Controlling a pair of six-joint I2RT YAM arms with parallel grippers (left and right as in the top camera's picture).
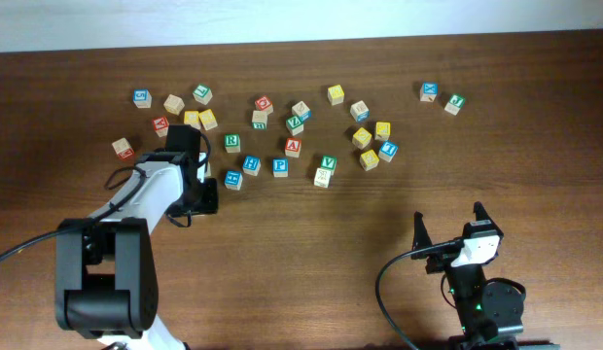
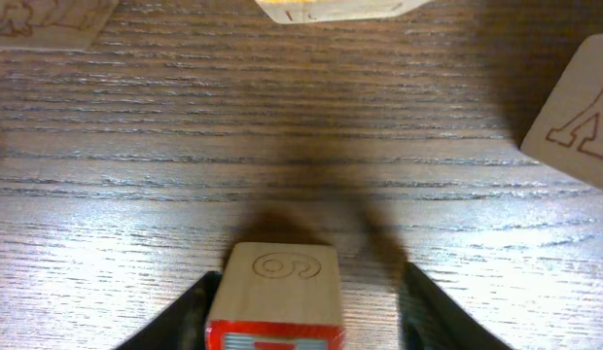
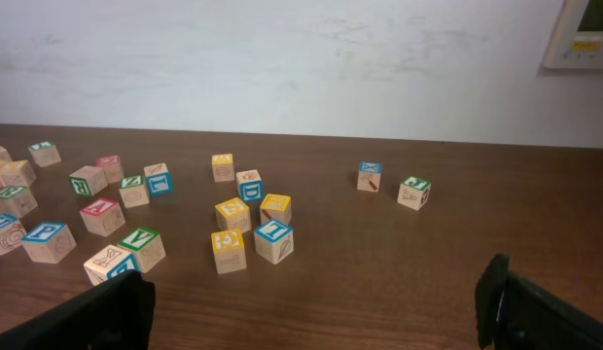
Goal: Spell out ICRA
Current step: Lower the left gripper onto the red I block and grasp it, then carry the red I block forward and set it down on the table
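The small wooden cube with a red-framed face [image 2: 274, 297] is seen on the brown wooden table [image 2: 282, 146], between the half-spread fingers [image 2: 180, 321] of the left gripper [image 2: 306, 282], with a gap left at one side. Its letter is cut off. Three pale cubes [image 2: 574, 117] beyond are cropped. The right gripper [image 3: 316, 287] is held wide, empty

The right gripper [image 3: 319, 316] holds its two dark fingers [image 3: 102, 313] wide apart at the bottom corners, with bare brown table [image 3: 379, 282] between them. Beyond lies a scatter of small wooden cubes [image 3: 233, 214] (most of them off to the left), with a blue-topped cube [image 3: 371, 176] and a green-topped cube [image 3: 413, 192] paired apart on the right.
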